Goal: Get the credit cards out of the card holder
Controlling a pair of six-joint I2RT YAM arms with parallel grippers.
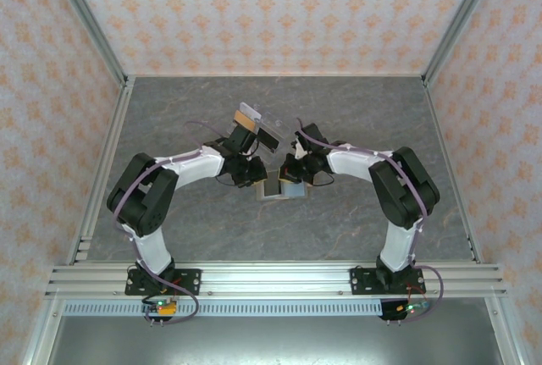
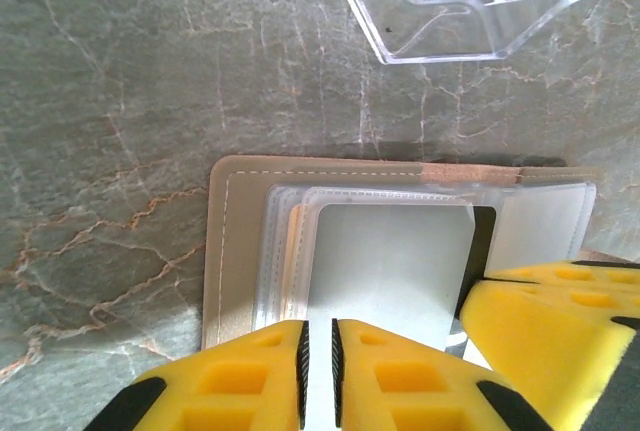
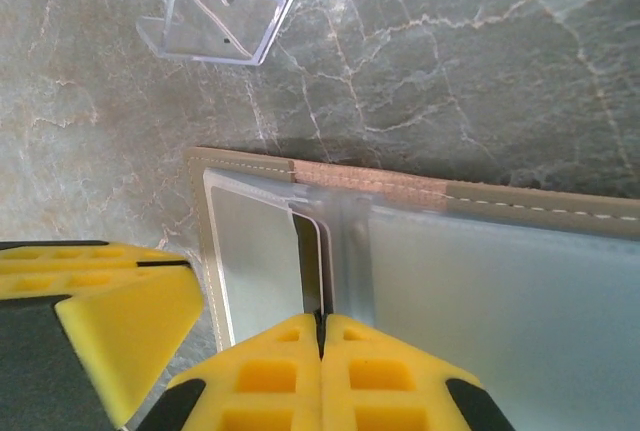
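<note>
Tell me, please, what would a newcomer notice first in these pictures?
The two arms meet at the middle of the grey marble table, over a tan wallet with clear sleeves. The left gripper is slightly open over a grey card in it; the right gripper is shut on a sleeve. A clear plastic stand stands just beyond.

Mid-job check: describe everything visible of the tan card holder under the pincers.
The tan card holder lies open and flat on the grey marbled table. Its cover looks like leather, with pale stitching along the rim and a cork-coloured patch on one edge. Inside, frosted clear sleeves overlap; one holds a pale grey card. The left pincer is slightly open over that card's near edge; the right pincer is shut on a sleeve flap.
</note>
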